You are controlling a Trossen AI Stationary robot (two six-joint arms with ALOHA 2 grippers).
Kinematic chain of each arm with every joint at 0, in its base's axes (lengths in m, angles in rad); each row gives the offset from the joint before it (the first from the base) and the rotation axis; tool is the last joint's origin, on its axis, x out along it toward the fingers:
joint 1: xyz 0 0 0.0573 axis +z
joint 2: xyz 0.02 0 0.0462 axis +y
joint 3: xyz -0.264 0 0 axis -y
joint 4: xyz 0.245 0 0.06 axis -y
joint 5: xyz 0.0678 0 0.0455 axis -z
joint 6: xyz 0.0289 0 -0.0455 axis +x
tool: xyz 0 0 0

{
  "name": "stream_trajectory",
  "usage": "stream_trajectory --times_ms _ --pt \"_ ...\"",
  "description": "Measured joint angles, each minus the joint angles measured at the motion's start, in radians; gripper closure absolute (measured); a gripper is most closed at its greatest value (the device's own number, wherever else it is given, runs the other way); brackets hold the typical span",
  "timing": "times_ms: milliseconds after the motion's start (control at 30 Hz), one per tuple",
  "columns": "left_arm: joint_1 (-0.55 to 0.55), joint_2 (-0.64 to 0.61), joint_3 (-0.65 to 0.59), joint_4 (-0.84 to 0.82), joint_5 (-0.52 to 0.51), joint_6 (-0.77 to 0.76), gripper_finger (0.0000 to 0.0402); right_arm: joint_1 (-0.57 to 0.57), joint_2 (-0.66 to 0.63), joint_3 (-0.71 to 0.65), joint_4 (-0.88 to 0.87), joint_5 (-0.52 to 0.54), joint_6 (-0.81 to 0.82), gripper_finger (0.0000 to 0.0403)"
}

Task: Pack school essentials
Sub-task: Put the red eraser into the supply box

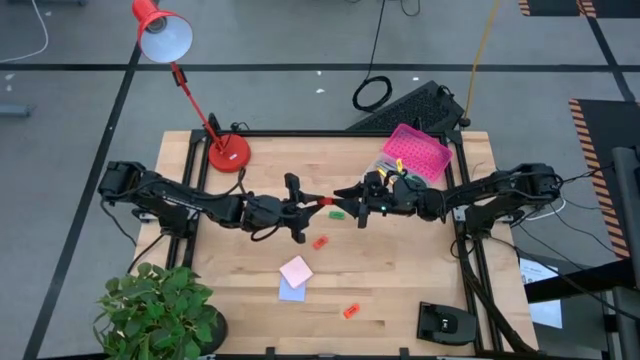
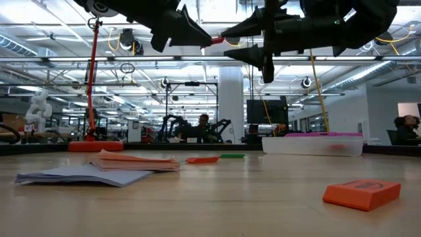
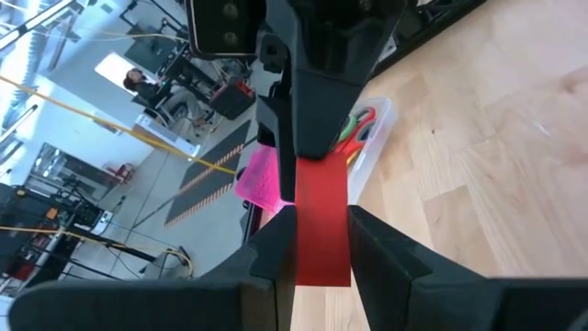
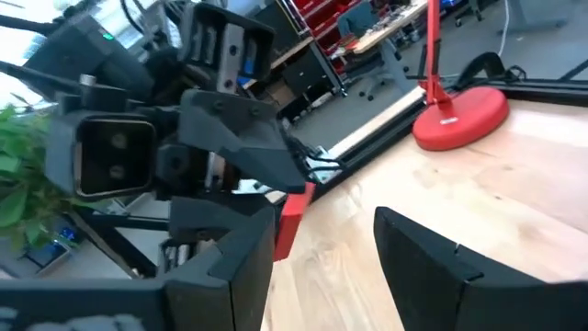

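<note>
three loose erasers point(image 1: 350, 311), two pads point(image 1: 295, 271)

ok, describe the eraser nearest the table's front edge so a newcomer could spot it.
Start at the pink and lavender sticky-note pads on the wooden table, near its front edge. To their right, towards the small black device, lies an orange eraser. It sits alone, the farthest eraser from both grippers.

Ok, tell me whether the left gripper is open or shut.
Shut on the red eraser: in the left wrist view, the left gripper pinches it between both fingers, held above the table.
</note>
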Motion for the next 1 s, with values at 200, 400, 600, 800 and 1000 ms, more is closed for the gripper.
stream_trajectory --times_ms 200,400,600,800,1000 --pt "0.002 0.000 0.000 0.000 0.000 0.000 0.0307 0.000 0.000 0.000 0.004 0.000 -0.001 0.0234" --pt "0.022 0.000 0.000 -0.006 0.000 -0.013 0.0307 0.000 0.000 0.000 0.015 0.002 0.014 0.0258" --pt "0.026 0.000 0.000 -0.006 0.000 -0.022 0.0307 0.000 0.009 0.000 0.037 0.003 0.030 0.0263" --pt "0.026 0.000 0.000 -0.009 0.000 -0.024 0.0307 0.002 0.067 0.029 0.049 0.004 0.032 0.0264" --pt "0.026 0.000 0.000 -0.035 0.000 -0.027 0.0307 0.009 0.097 0.068 0.043 0.001 -0.001 0.0264"
